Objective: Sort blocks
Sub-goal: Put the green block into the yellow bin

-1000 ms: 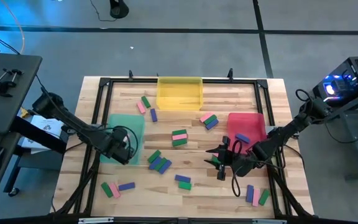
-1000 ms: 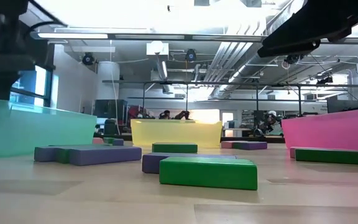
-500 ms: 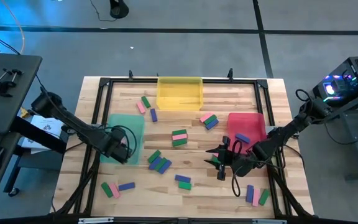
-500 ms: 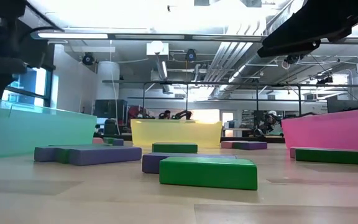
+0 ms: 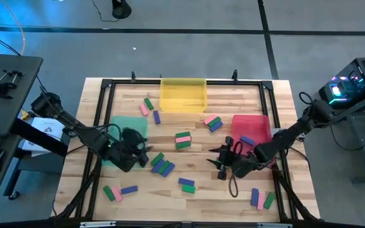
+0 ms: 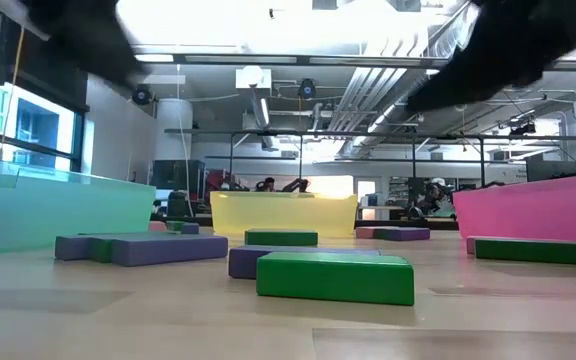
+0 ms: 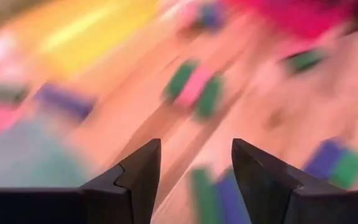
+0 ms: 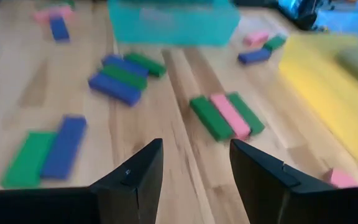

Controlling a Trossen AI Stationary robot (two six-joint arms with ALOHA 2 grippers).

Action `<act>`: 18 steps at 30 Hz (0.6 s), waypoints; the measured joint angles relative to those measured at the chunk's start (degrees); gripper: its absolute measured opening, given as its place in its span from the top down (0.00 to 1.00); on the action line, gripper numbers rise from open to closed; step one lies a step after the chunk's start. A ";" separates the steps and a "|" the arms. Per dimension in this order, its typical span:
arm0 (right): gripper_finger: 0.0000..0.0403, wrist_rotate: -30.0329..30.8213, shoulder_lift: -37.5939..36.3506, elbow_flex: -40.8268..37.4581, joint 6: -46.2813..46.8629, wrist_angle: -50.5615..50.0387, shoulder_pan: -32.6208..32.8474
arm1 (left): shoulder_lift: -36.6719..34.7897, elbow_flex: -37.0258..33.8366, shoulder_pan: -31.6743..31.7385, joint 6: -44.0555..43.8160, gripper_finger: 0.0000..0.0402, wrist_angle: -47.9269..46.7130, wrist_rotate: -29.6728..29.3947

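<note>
**Sorting blocks: both grippers open and empty above the bench**

Looking straight down, the high view shows the whole wooden bench with small pink, green and blue-purple bar-shaped blocks scattered flat in twos and threes. It also shows the translucent green tray, yellow tray and red tray; one blue-purple block lies inside the red tray. The low view shows nearer and farther blocks, with a green block foremost, and the arms as dark blurs overhead.

The left gripper sits beside the green tray's inner edge. Its wrist view shows the fingers spread apart, holding nothing. The right gripper hovers in front of the red tray. Its fingers are likewise parted and empty, pointing toward a green-pink-green trio.
</note>
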 joint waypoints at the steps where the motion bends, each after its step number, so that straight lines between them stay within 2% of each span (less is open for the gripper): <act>1: 0.58 -1.09 0.80 0.00 0.15 -0.14 -0.61 | 0.81 -0.18 0.04 6.31 0.56 5.86 -0.80; 5: 0.58 -5.65 4.18 0.00 0.76 0.01 -2.55 | 6.10 -0.60 0.32 27.73 0.58 26.05 -1.50; 8: 0.58 -6.10 5.27 0.00 1.90 0.12 -3.11 | 11.58 -0.69 1.29 35.93 0.60 37.02 -1.48; 13: 0.58 -6.35 5.00 0.00 1.26 0.20 -3.09 | 21.33 -0.46 4.70 37.45 0.61 48.88 -0.40; 18: 0.58 -6.35 2.53 0.00 1.02 -1.52 -2.27 | 28.54 1.70 9.02 31.20 0.62 50.09 3.67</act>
